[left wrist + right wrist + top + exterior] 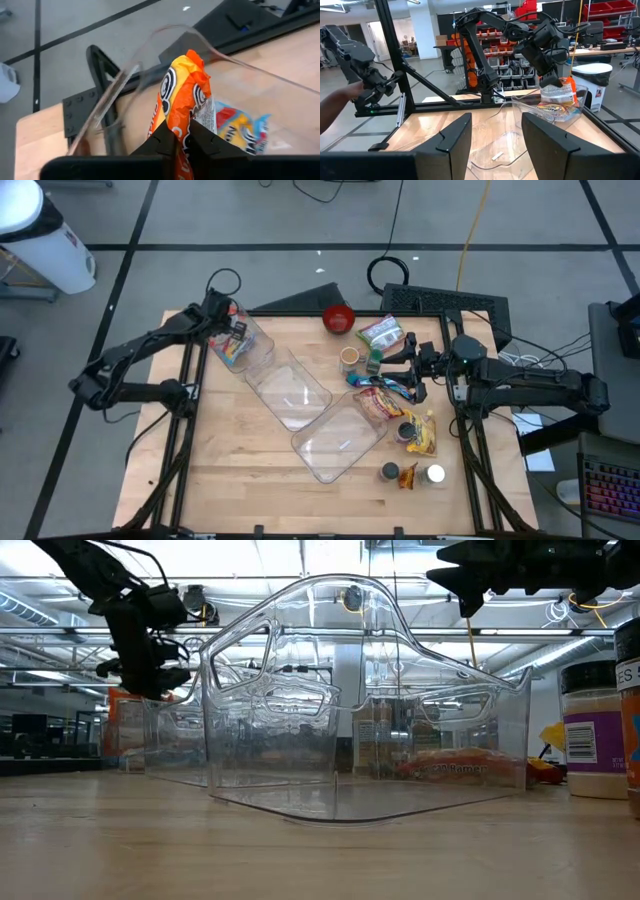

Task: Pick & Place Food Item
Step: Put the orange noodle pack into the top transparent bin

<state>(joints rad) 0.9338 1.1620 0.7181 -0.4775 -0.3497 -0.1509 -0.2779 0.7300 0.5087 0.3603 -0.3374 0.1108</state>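
Note:
My left gripper point(182, 145) is at the table's far left corner, shut on an orange snack bag point(184, 95) in the mouth of a clear bin point(240, 348). A yellow, red and blue bag point(240, 131) lies in that bin. The right wrist view shows the same bag point(556, 91) below the left gripper. My right gripper point(495, 132) stands open at the table's right point(400, 368), raised above a red ramen packet point(378, 402) and other food lying on the table; nothing is between its fingers. My left gripper pinches the orange bag between its two fingers; the bag's body point(181, 131) runs out past the fingertips to its crimped end point(194, 57). The fingers slant down into the bin from its far left side. The bag is off the table, inside the bin's clear walls.
Two more clear bins point(292, 392) point(340, 442) lie at mid-table. A red bowl point(339, 318), a green bag point(380, 330), a cup point(350, 358), a yellow bag point(420, 435) and small jars point(385, 472) crowd the right side. A person's hand point(340, 107) shows beyond the table.

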